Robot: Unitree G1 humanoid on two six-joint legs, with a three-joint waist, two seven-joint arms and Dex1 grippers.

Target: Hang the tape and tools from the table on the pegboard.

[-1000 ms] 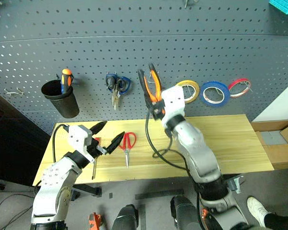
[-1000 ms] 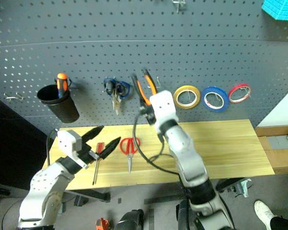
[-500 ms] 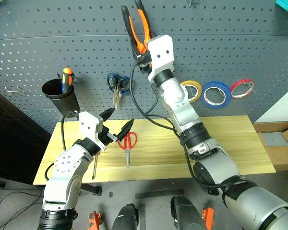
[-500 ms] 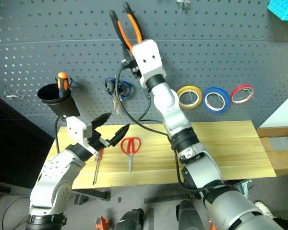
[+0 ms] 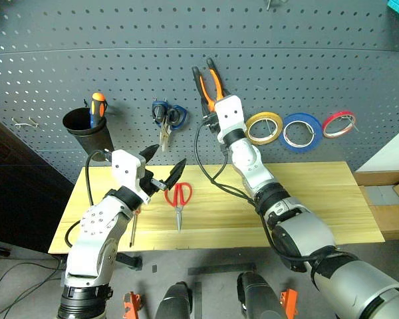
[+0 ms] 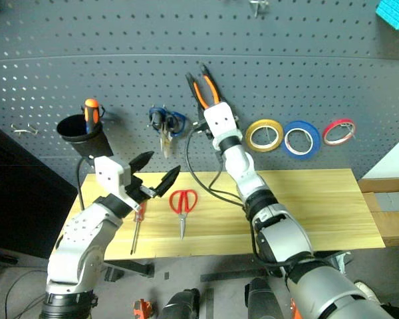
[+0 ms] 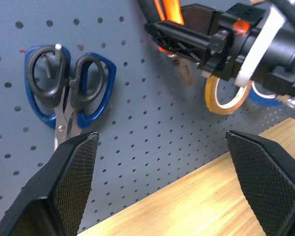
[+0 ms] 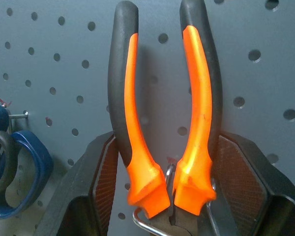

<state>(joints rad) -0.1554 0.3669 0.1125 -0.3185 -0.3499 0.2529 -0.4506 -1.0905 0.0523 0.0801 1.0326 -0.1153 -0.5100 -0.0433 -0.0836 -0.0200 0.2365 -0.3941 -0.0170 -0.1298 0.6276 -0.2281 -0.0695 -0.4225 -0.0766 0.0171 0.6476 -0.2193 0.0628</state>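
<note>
Left eye view shows you, left to right, the left gripper (image 5: 165,170) spread empty above the table (image 5: 319,199), then the right gripper (image 5: 213,114) clamping the pliers (image 5: 208,85) handles-up against the pegboard (image 5: 286,53), apparently seeking a hook.

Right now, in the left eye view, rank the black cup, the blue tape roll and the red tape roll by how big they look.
1. black cup, largest.
2. blue tape roll.
3. red tape roll, smallest; it hangs tilted, so its true size may be closer to the blue one's.

I see blue-handled scissors (image 5: 165,118) hanging beside a black cup (image 5: 88,133) holding an orange-handled screwdriver (image 5: 96,106); yellow tape (image 5: 264,127) and red tape (image 5: 339,124) hang further right.
</note>
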